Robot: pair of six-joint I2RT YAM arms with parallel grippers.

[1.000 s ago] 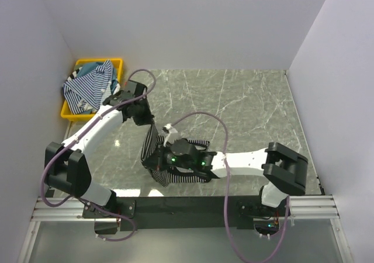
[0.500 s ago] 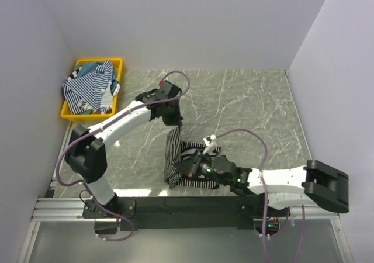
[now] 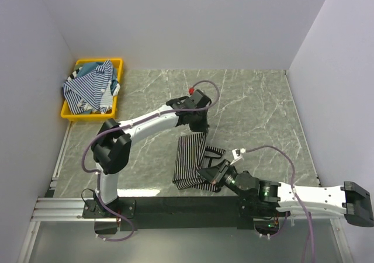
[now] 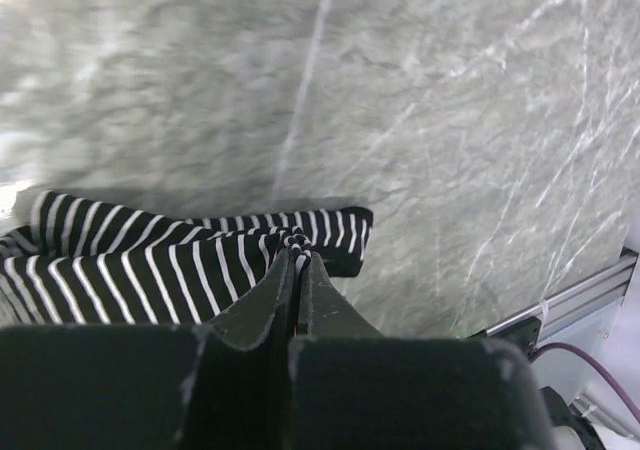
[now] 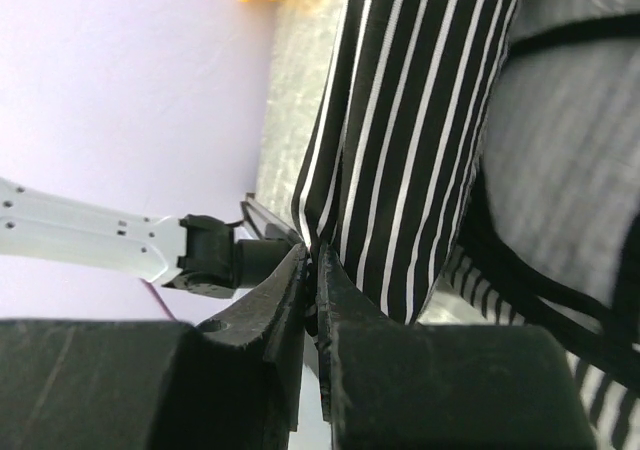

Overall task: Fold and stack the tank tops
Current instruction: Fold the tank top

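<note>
Nearest, the right gripper (image 3: 211,178) seems pinched on the near hem of the black striped tank top (image 3: 190,158); beyond, the left gripper (image 3: 198,127) nips its far edge, raised mid-table. Likely the folding step: next, lay the held side down over the rest. The other tank tops (image 3: 87,87) sit in the yellow bin (image 3: 99,60)

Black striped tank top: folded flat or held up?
Held up, being folded over: black striped tank top stretches between left tool and right tool, both shut on its edges.

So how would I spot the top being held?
On the marble table, near its front edge, both arms' jaws pinch a black tank top with thin white stripes. The other tops, in the yellow bin back left, are blue-and-white or teal.
</note>
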